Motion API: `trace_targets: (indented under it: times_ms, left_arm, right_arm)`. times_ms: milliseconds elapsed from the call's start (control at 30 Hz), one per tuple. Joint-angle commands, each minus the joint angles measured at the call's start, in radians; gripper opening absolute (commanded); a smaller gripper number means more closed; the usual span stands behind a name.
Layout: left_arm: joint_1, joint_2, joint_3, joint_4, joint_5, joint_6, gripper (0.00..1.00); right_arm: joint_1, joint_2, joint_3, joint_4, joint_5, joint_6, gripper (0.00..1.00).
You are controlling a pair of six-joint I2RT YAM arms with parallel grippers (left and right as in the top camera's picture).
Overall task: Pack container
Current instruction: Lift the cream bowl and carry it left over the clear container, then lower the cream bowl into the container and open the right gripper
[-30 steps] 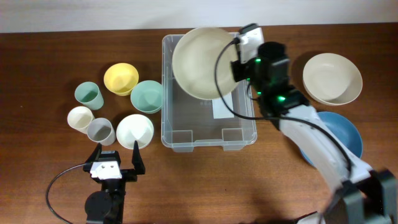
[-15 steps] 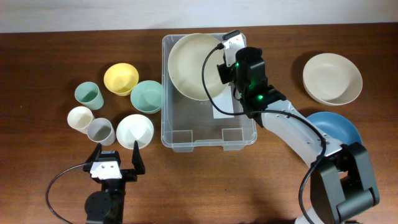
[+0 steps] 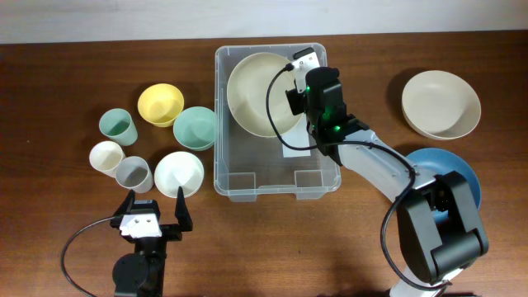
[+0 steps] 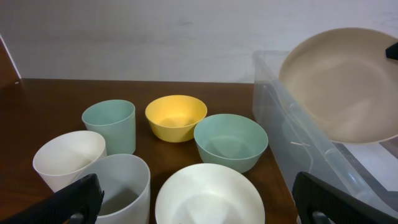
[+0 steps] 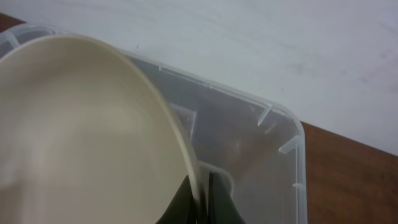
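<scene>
While the left gripper [image 3: 154, 204] waits with fingers spread wide (only their tips show in its wrist view), cups [image 3: 118, 125] and small bowls [image 3: 161, 104] cluster ahead of it. Mid-table stands the container [image 3: 276, 190], its floor label [image 3: 293, 151] partly hidden. The right gripper [image 5: 200, 200] is clamped on the rim of a cream bowl [image 3: 257, 92] tilted in the container's far end. A blue bowl [image 3: 450, 161] lies half under that arm.

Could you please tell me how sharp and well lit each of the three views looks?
Overhead: sharp, evenly lit, container walls clear without strong glare. Left wrist: yellow bowl crisp, left pincer tips blurred at the bottom corners. Right wrist: the close cream bowl looks soft; right pincer dark, underexposed.
</scene>
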State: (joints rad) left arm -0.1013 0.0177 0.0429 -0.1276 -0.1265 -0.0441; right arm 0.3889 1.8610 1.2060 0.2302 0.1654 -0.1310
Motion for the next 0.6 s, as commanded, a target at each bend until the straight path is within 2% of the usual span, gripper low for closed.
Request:
trace_targets:
  times_ms: [0, 500, 567]
  left_arm:
    - [0.006, 0.0, -0.01, 0.003, 0.011, 0.019, 1.0]
    - [0.006, 0.0, -0.01, 0.003, 0.011, 0.019, 0.99]
    - [0.006, 0.0, -0.01, 0.003, 0.011, 0.019, 1.0]
  right_arm:
    - [0.003, 0.011, 0.017, 0.021, 0.016, 0.008, 0.04]
    - [0.003, 0.089, 0.017, 0.025, 0.015, 0.011, 0.04]
    - [0.003, 0.091, 0.017, 0.032, 0.015, 0.011, 0.08]
